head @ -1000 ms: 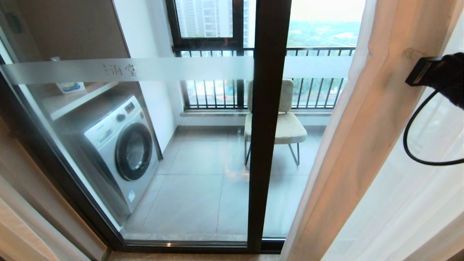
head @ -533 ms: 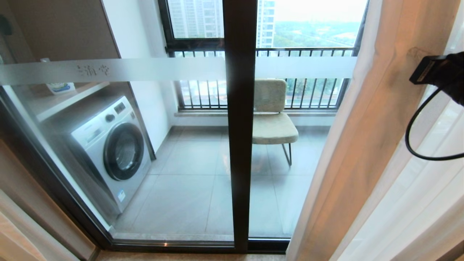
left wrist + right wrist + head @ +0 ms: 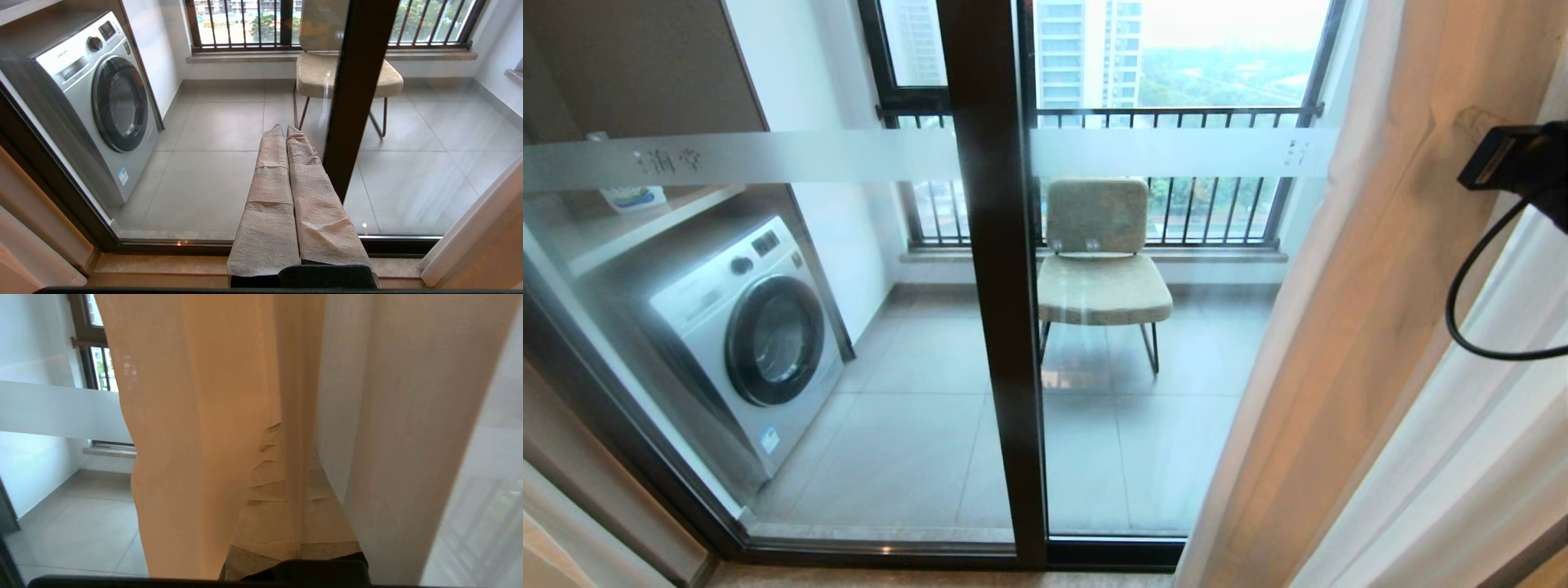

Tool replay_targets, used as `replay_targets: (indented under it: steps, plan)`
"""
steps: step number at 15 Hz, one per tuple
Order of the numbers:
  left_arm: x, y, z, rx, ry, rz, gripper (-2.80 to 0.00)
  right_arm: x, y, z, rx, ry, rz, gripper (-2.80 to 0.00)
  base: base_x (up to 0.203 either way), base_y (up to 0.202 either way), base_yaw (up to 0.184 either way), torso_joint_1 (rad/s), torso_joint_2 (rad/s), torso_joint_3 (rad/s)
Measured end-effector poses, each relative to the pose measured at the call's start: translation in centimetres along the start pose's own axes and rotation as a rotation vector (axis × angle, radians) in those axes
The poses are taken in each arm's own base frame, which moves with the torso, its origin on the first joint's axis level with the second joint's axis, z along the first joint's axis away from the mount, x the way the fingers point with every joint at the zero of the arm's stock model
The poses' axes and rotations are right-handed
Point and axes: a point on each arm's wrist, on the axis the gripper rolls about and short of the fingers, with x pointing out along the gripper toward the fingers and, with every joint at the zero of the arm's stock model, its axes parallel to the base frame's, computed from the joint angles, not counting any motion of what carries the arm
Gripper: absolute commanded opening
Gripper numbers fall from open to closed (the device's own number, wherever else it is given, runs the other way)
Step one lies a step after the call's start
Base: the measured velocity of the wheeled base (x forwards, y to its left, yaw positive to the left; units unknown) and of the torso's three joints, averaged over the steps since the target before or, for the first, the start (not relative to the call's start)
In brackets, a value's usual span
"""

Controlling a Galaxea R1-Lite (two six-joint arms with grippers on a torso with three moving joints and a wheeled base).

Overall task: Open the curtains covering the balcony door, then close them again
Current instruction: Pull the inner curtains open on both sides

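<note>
The balcony door is glass in dark frames, with a frosted band across it. The curtains hang bunched at the right: a beige drape and a white sheer. My right wrist reaches in from the right edge, its fingers faint against the drape. In the right wrist view my right gripper is shut on a fold of the beige drape, with the sheer beside it. My left gripper is shut and empty, held low in front of the glass.
Behind the glass stand a washing machine, a padded chair and a barred window. A shelf sits above the washer. A black cable loops under my right wrist. The door sill runs below my left gripper.
The whole view has slid rightward along the door, so its middle frame now sits further left. The held curtain edge kept its place in the picture, baring more glass at the right.
</note>
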Motion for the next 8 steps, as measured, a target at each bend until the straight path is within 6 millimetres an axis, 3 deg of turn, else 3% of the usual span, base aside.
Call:
replay_targets:
  steps: [8]
  plan:
    - [0.0, 0.0, 0.0, 0.0, 0.0, 0.0, -2.8, -0.17, -0.59, -0.09, -0.006, 0.004, -0.018, -2.8, 0.0, -0.191, 0.0, 0.001, 0.0, 0.004]
